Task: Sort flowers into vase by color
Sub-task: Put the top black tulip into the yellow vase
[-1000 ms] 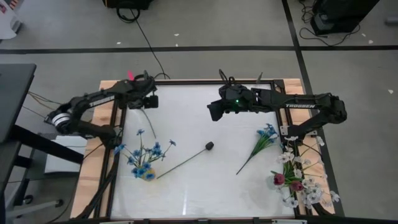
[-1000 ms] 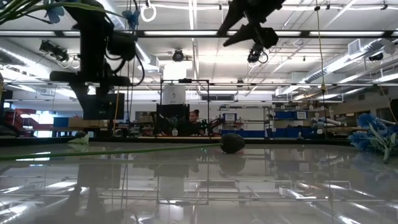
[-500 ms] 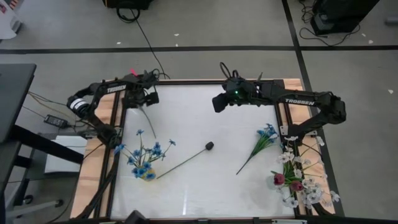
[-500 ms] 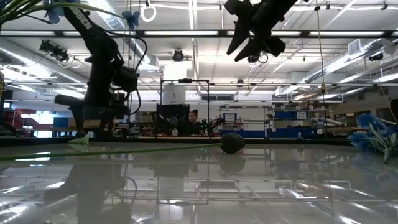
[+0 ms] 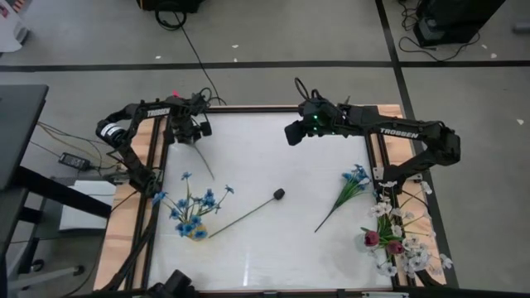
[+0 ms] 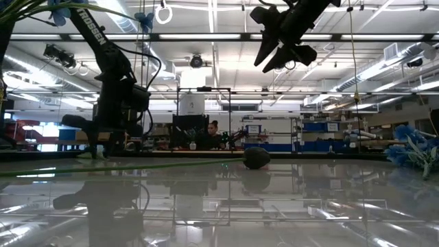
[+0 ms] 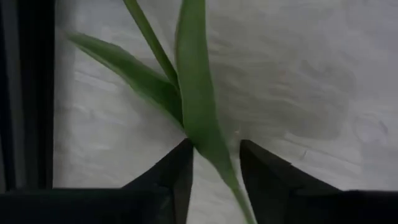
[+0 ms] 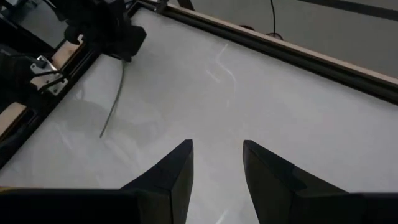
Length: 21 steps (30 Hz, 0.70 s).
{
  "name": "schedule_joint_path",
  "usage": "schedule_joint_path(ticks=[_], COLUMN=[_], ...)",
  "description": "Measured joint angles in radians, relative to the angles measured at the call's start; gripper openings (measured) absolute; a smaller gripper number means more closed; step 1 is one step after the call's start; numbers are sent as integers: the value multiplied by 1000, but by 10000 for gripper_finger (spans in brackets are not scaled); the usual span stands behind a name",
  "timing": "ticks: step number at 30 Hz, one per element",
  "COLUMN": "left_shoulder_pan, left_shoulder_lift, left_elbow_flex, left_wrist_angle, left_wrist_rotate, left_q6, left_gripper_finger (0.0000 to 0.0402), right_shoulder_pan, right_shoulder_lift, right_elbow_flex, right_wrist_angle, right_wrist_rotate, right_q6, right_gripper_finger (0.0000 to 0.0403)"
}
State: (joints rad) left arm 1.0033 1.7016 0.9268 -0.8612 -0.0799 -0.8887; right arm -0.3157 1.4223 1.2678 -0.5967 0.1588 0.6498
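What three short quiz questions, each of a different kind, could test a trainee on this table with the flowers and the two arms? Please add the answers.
1. True or false: a green stem passes between the fingers of the left gripper.
2. How many flowers lie loose in the middle of the table?
A one
B two
C four
3. Fill in: the right gripper hangs above the table with ___ between its fingers.

Key: 1 true. 2 B: the dark bud and the blue bunch. 3 nothing.

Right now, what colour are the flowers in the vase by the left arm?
Blue, on green stems: the flowers show best in the high view.
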Motion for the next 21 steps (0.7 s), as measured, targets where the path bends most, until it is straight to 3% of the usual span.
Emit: schedule_joint_path(ticks=[8,21], left_shoulder_pan=[-1,-57], left_shoulder_lift=[3,-3], left_elbow_flex=[-2,-28], left_wrist_angle=[1,3], left_wrist_rotate=[-16,-93], left_q6=[-6,109], left_gripper_finger=[61,23], right_shoulder_pan=[-1,22], right_shoulder_lift=[0,0], right_elbow_flex=[0,0], right_wrist_angle=[0,-7], right_wrist_rotate=[-11,-167], right_q6=[-7,-17], right_gripper_finger=[148,148])
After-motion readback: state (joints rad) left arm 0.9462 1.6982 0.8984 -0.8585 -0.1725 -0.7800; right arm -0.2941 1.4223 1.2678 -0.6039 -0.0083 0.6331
